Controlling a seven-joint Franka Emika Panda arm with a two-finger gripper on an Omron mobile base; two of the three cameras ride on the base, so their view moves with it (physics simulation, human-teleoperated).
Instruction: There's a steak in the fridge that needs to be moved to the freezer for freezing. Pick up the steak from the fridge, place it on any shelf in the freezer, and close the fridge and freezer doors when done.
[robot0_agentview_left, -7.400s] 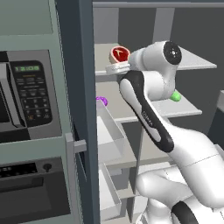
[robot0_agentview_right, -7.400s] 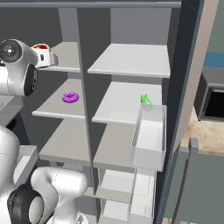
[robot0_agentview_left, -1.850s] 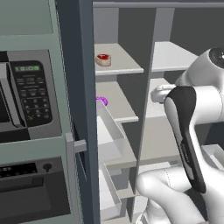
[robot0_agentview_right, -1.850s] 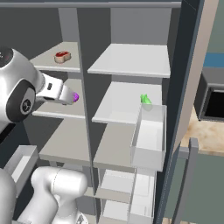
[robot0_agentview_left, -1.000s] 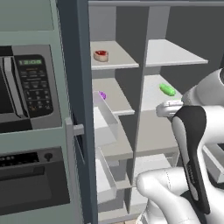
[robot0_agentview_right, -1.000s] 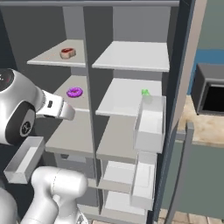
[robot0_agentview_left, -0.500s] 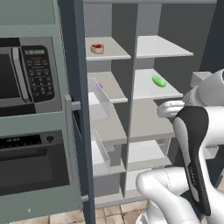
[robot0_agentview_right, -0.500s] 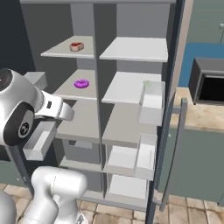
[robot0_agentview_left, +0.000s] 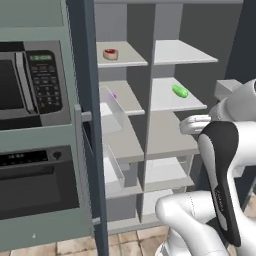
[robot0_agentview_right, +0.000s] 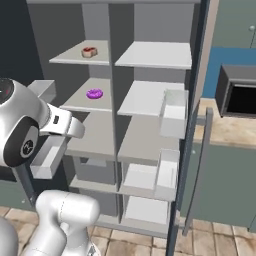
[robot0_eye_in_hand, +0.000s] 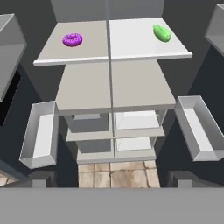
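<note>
Steak (robot0_agentview_left: 110, 53): lies on the top shelf (robot0_agentview_right: 70, 58) of the freezer (robot0_agentview_left: 120, 150), left half of the unit; fridge (robot0_agentview_left: 177, 95) half beside it. Placement looks done; both doors stand open.

Gripper (robot0_eye_in_hand: 112, 181): fingers spread wide, holding nothing, drawn well back from the freezer and looking at its middle shelves.

Risks, as judged:
- Freezer door (robot0_agentview_left: 85, 125) swings shut on an arm not fully clear, or is pushed off-centre and stops ajar.
- Door bins (robot0_eye_in_hand: 40, 133) jut from the door inner faces; a low sweep of the gripper could snag one.
- Fridge door (robot0_agentview_right: 192, 125) sits far right of the freezer; reaching it may need the base to drive.

Others near the freezer:
- Purple ring (robot0_agentview_right: 94, 93), one shelf below the steak.
- Green vegetable (robot0_agentview_left: 180, 91), fridge side, same level.
- Microwave (robot0_agentview_left: 27, 82) and oven (robot0_agentview_left: 35, 180), left of the freezer door.
</note>
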